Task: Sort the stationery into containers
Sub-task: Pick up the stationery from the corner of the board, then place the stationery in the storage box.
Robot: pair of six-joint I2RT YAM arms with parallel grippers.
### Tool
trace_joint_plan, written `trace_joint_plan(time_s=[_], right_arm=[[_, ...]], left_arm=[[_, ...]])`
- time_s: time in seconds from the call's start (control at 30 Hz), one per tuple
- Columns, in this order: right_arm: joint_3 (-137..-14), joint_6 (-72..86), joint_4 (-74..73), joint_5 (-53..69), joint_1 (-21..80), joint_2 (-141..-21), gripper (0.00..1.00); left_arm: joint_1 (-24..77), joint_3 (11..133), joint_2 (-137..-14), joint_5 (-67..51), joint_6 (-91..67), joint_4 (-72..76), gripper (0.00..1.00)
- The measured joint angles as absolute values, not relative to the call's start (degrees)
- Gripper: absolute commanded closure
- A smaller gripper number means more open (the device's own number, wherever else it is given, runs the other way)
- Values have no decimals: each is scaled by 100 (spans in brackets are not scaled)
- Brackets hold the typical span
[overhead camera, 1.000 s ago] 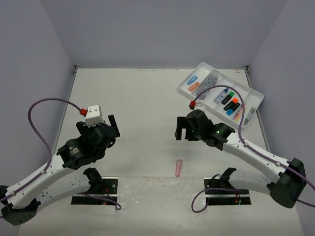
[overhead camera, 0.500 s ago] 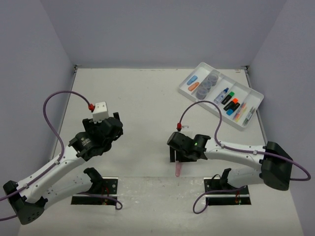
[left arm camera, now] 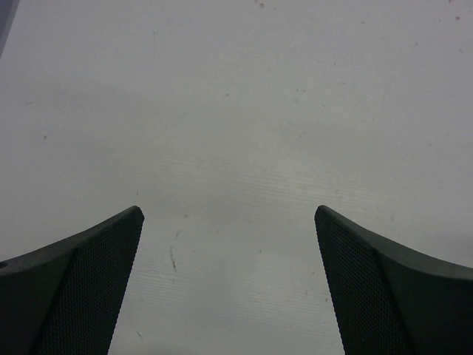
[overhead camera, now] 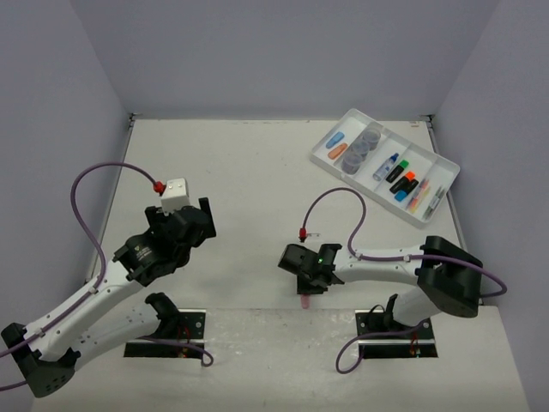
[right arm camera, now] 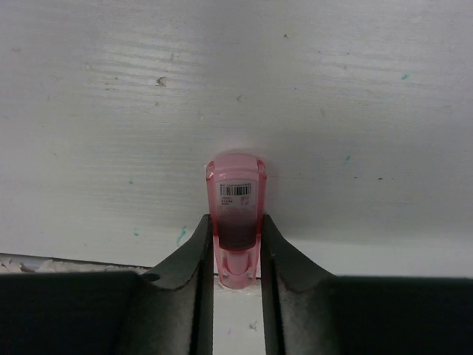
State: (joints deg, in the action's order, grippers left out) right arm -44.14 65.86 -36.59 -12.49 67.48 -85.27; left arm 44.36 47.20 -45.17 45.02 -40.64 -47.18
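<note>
A pink capsule-shaped piece (right arm camera: 236, 194) lies on the white table near its front edge, with a barcode label on top. My right gripper (right arm camera: 236, 222) is shut on it, and both fingers press its sides. In the top view only the pink piece's (overhead camera: 305, 302) near tip shows under the right gripper (overhead camera: 306, 287). The white divided tray (overhead camera: 369, 192) sits at the back right. It holds blue and orange capsules (overhead camera: 338, 144), grey-blue pots (overhead camera: 364, 146), highlighters (overhead camera: 403, 181) and thin pens (overhead camera: 431, 202). My left gripper (overhead camera: 196, 219) hovers open over bare table (left arm camera: 229, 148) at the left.
Grey walls close the table in at the back and on both sides. The two arm bases (overhead camera: 167, 330) and their mounting plates sit along the near edge. A purple cable (overhead camera: 343, 202) loops over the right arm.
The right arm swung from near the tray down to the front edge, lowered over the pink piece and closed its jaws on it. The left arm shifted slightly and stayed open.
</note>
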Motion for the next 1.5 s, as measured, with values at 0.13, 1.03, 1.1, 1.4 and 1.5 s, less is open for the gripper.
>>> trace_joint_plan(time_s=[0.13, 1.03, 1.1, 1.4, 1.5], right_arm=[[-4477, 6672, -3591, -1262, 6814, -8589, 100], [-11062, 3558, -3250, -641, 1472, -11963, 100], [-11522, 3541, -3281, -616, 1338, -12479, 97], [-13091, 3603, -3693, -324, 874, -13975, 54], [-13218, 3633, -3773, -326, 825, -14031, 33]], left_arm=[[4436, 4704, -4454, 4431, -3977, -4689, 0], [4438, 4660, -4022, 4429, -3907, -4542, 0], [4438, 4631, -4049, 4426, -3873, -4540, 0], [4436, 4611, -4123, 4409, -3782, -4480, 0], [4436, 4611, -4168, 4404, -3777, -4453, 0]])
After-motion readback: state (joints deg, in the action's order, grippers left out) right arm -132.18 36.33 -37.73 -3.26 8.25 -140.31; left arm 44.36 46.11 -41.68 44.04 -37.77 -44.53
